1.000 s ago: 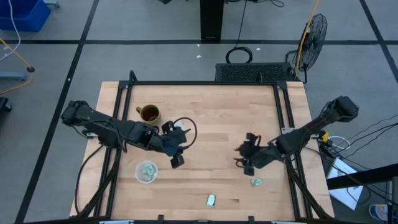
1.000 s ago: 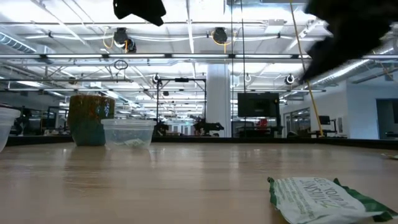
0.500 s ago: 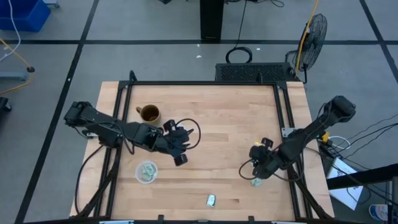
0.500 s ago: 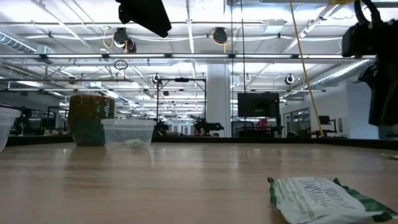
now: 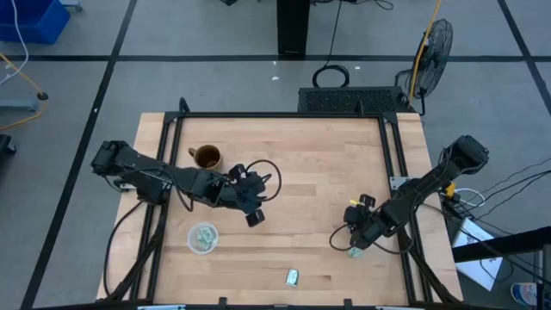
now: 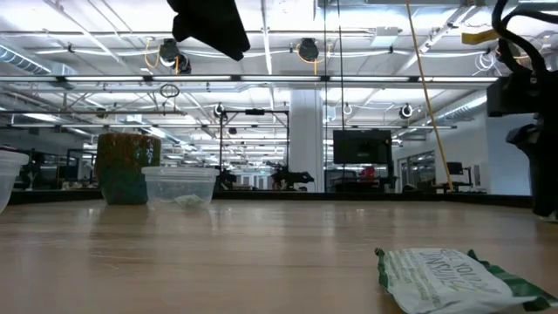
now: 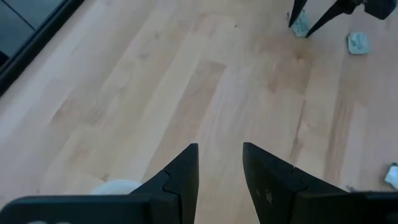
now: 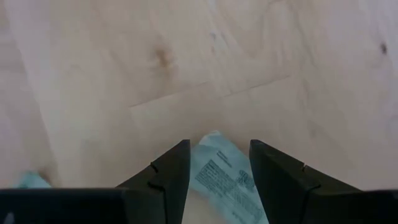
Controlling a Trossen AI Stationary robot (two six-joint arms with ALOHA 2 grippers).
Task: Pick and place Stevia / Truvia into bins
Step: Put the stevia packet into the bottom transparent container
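My right gripper is open and low over a pale green and white sachet near the table's right near corner. Its fingers stand on either side of the sachet; whether they touch it I cannot tell. A second sachet lies close beside it. Another sachet lies flat by the near edge. A clear cup holds sachets. My left gripper is open above bare wood, right of that cup.
A brown mug stands toward the table's far left. Part of a second clear cup shows at the low view's left edge. A black cable loops by my left arm. Bare wood spreads across the middle.
My right gripper has moved toward the table's near edge and right, then come down over the sachet by the near right corner. My left gripper has drifted a little toward the right. The sachets and the cup have stayed put.
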